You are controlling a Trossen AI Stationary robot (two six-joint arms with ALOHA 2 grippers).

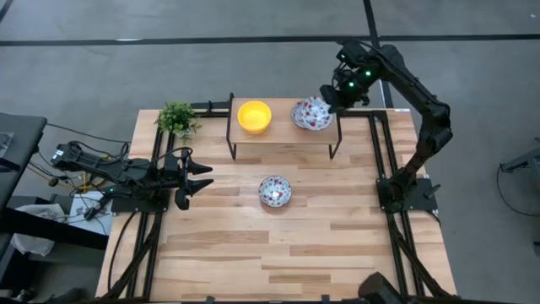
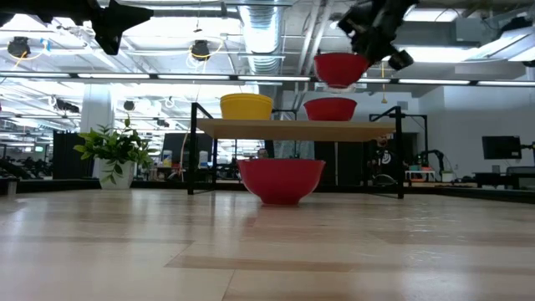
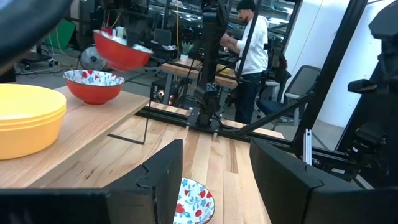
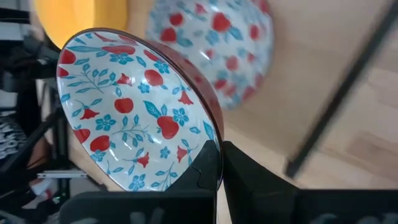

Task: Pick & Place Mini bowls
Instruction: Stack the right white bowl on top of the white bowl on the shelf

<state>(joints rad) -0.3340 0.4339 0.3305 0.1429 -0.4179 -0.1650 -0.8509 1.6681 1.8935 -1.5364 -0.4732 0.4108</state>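
A black-framed wooden shelf (image 1: 283, 133) stands at the table's far side. On it sit stacked yellow bowls (image 1: 254, 116) (image 3: 25, 124) and a floral bowl with a red outside (image 2: 330, 109) (image 3: 93, 84). My right gripper (image 2: 368, 52) hovers over the shelf's right end, shut on a second floral bowl (image 4: 130, 112) (image 2: 341, 68) that is above the shelf's one. A third floral bowl (image 1: 275, 192) (image 2: 282, 180) rests on its base mid-table. My left gripper (image 1: 202, 177) waits open at the table's left edge. My right gripper pinches the floral bowl's rim (image 4: 210, 140), one finger inside the bowl and one against its red outer wall. The fingers come from above, from the table's right-far side. The bowl hangs lifted clear, slightly tilted, over the floral bowl on the shelf.
A small green plant (image 1: 177, 118) stands at the table's far left corner. Black rails (image 1: 384, 152) run along both table sides. A person (image 3: 252, 50) stands in the room beyond the table. Bare wood lies on the table's near half.
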